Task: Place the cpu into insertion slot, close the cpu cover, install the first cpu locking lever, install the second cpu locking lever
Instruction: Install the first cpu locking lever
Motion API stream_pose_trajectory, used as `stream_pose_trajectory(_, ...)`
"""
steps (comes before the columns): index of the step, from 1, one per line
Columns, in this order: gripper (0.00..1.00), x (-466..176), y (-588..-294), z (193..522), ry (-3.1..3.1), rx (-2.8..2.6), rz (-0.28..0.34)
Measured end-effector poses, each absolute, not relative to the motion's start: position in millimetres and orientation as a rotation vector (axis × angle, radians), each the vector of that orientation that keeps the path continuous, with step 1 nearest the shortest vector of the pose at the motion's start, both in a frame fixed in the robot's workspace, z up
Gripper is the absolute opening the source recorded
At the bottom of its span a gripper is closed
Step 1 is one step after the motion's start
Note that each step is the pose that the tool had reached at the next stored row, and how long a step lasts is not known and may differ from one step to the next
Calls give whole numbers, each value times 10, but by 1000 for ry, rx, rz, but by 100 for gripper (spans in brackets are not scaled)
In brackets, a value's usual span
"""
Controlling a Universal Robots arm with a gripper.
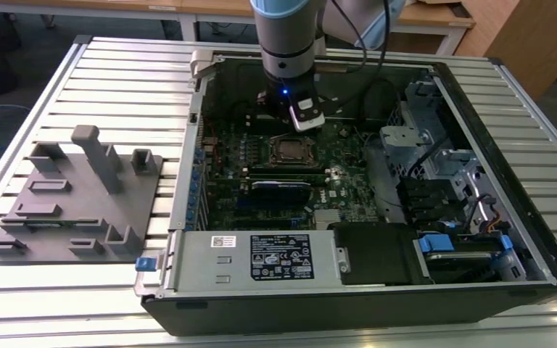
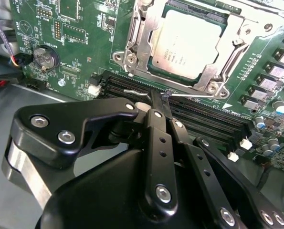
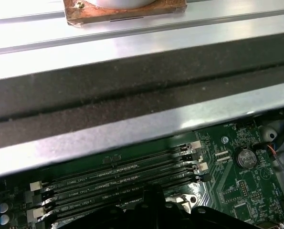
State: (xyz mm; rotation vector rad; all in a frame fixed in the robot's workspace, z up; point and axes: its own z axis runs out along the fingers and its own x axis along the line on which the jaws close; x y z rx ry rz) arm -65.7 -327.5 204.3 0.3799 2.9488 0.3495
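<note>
One black two-fingered gripper (image 2: 162, 96) working inside one open black computer case (image 1: 356, 313).
The one small silver-grey square cpu (image 2: 187, 45) is sitting in the silver-rimmed insertion slot (image 2: 128, 58), the one shiny frame-shaped cpu cover (image 2: 150, 33) lying flat around it; the fingers (image 2: 154, 125) are fully shut on nothing, their tips at one thin silver wire lever (image 2: 194, 95). The exterior view is adding the ribbed aluminium table (image 1: 114, 80) (one grey moulded fixture (image 1: 75, 196) lying beside the case) and wooden desks (image 1: 434, 11) behind.

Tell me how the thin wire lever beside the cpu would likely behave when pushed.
The wire lever is slim, bare, shiny metal, so it probably flexes springily and may slip off the end effector. It looks light for its length, and rough pushing might bend it.
</note>
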Motion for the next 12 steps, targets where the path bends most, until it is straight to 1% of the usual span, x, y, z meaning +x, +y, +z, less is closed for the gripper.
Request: stream_pose_trajectory(12, 10, -656, -3275, 1986, 2949, 380, 349)
